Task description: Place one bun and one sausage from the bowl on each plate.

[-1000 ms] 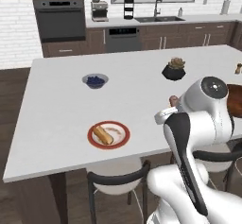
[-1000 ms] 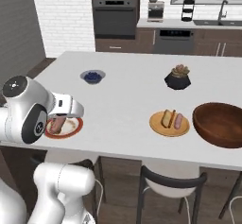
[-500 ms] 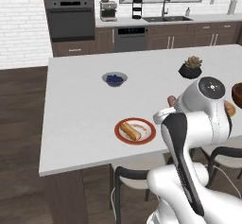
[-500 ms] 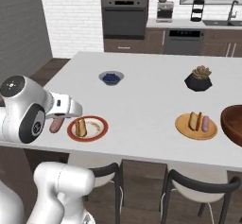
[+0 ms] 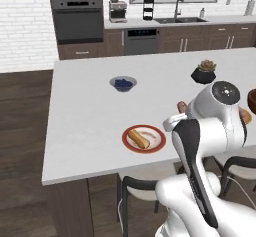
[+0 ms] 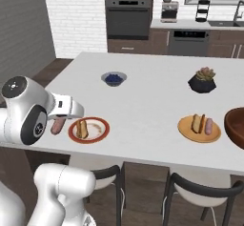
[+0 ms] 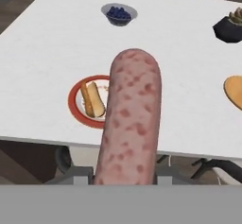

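Red-rimmed plate (image 7: 78, 106) has bun (image 7: 92, 98) only; gripper (image 7: 124, 173) clamped on sausage (image 7: 130, 124), lower it alongside bun w/o overshooting rim

Base: has driven on along the tabletop (image 5: 90, 111), so both base views shifted.
Red-rimmed plate (image 6: 89, 129): now nearer the arm.
Wooden bowl (image 6: 237, 127): now at the right edge.

The sausage (image 7: 130, 119) looked mottled pink, smooth and faintly glossy; the counter (image 5: 90, 116) was matt white. One plate (image 6: 199, 129) was plain tan wood, the other (image 5: 144, 139) glazed white with a red rim; the bowl (image 6: 236, 126) was dark, polished wood
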